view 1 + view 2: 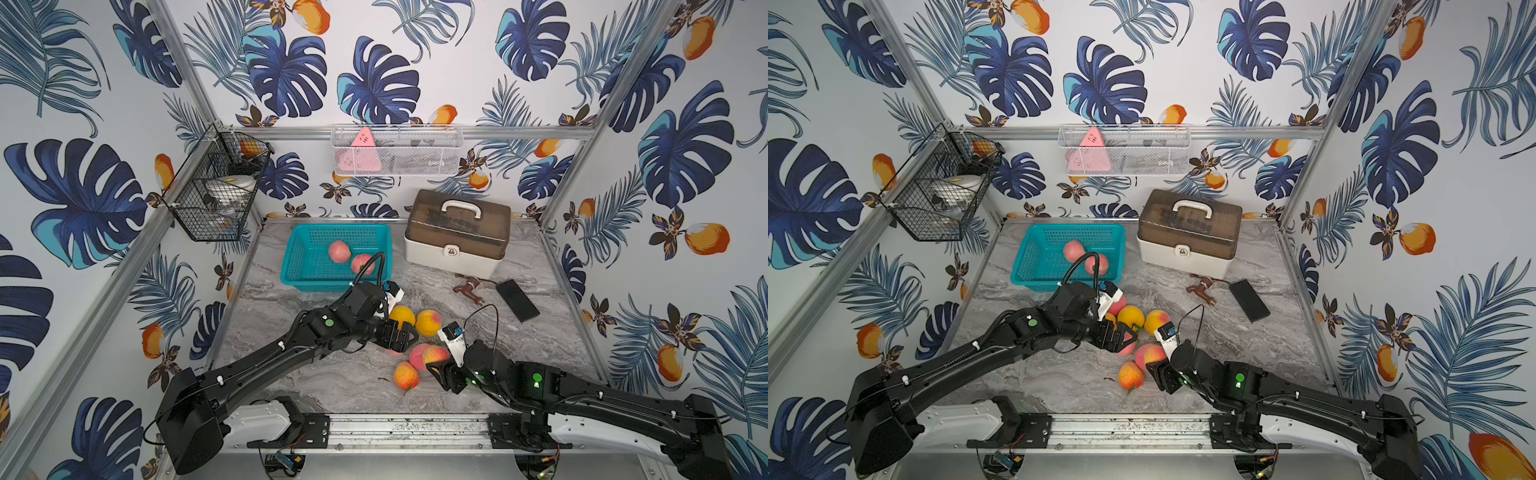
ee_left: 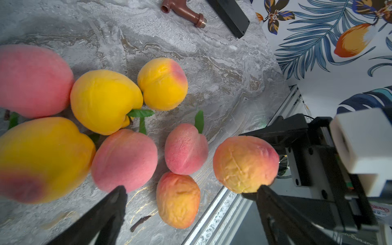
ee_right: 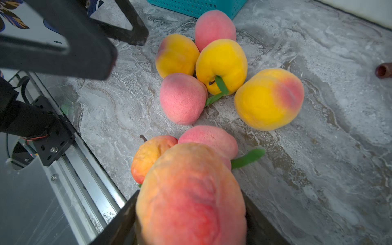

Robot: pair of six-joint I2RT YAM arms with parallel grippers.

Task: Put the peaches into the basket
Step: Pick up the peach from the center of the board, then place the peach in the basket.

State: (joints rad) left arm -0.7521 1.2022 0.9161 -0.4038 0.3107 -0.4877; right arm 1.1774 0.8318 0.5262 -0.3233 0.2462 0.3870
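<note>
The peach (image 3: 191, 191) closest to the right wrist camera is sitting between the two fingers of the right gripper (image 1: 437, 360), which is clamped firmly onto it near the front edge of the marble table (image 1: 532, 345). Its skin is showing a red blush over wrinkled orange-yellow. The left gripper (image 1: 409, 337) is standing fully spread and gripping nothing, just above the loose peaches (image 3: 221, 65). These seven fruits are lying clustered on the table between the arms, most of them touching: three pink, three yellow and one orange, and green leaves are showing among them. The teal basket (image 1: 299, 266) is resting at the back left of the table, and two pink peaches (image 1: 339, 251) are lying inside it side by side.
</note>
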